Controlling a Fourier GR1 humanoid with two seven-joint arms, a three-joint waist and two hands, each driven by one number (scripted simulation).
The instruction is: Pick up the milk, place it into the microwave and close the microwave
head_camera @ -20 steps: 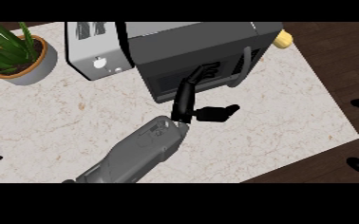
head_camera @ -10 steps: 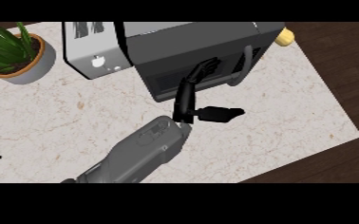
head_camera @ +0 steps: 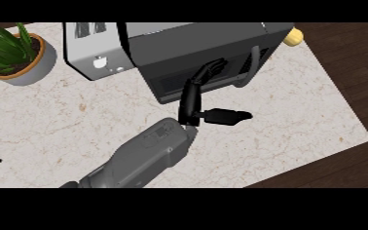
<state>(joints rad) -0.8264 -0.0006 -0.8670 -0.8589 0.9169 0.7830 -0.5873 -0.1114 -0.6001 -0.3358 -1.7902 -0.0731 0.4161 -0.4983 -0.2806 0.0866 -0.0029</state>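
The left hand is stretched open, its fingers laid against the front door of the microwave, the thumb pointing right above the worktop. Nothing is held. The milk cannot be seen. A potted plant stands at the left edge.

A green leafy plant in an orange-rimmed grey pot stands at the far left of the pale marbled worktop. A silver toaster sits just beside it. A small yellow object shows at the far right corner.
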